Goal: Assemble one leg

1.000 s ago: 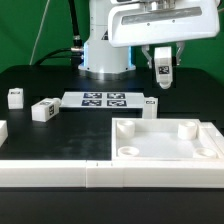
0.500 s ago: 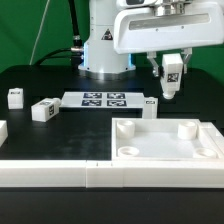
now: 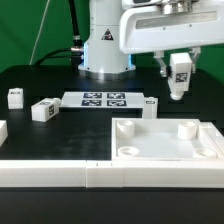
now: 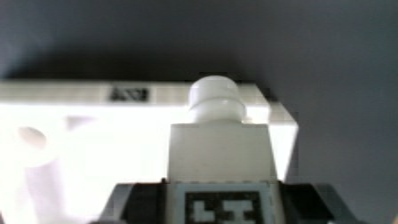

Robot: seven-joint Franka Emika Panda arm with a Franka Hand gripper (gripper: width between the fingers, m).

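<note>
Exterior view: leg (image 3: 180, 78) above black table (image 3: 60, 138)

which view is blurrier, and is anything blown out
Wrist view: soft all over, the small white plastic leg held in the gripper looks fuzzy up close, and the large flat white tray-like panel behind it blows out to near featureless white. Exterior view: sharper and evenly lit, the leg's tag pattern distinct.
</note>
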